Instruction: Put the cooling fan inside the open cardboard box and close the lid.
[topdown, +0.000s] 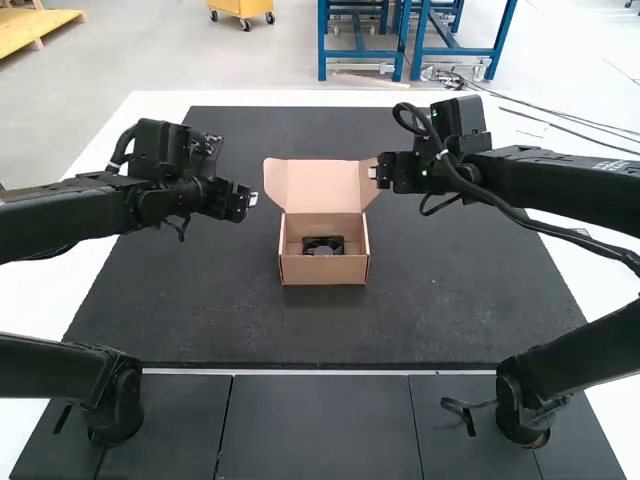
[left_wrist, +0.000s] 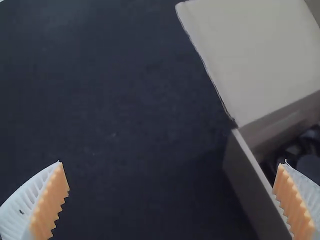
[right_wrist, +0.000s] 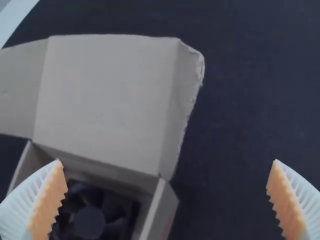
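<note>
Nearest to you in the high view, the left arm's base (topdown: 110, 400) and the right arm's base (topdown: 525, 405) stand on dark panels at the near edge of the desk (topdown: 45, 295). Beyond them, a black mat (topdown: 200, 290) covers the middle of the desk. Locate the cardboard box (topdown: 323, 262) near the centre of the mat, resting on its bottom with the opening facing up. The cooling fan (topdown: 323, 244) lies flat inside the box, below the rim; the right wrist view shows it as a dark round shape in the compartment (right_wrist: 85, 215). The lid (topdown: 320, 185) is not closed: it stands up from the far wall of the box, with its side flaps spread outward. The left gripper (topdown: 243, 200) hangs above the mat to the left of the lid, apart from it, and holds nothing. In the left wrist view its white ribbed fingers (left_wrist: 47, 200) with orange pads are spread wide. The right gripper (topdown: 380, 172) hangs just beside the right flap of the lid. In the right wrist view its fingers (right_wrist: 45, 200) are likewise spread wide with nothing between them.
</note>
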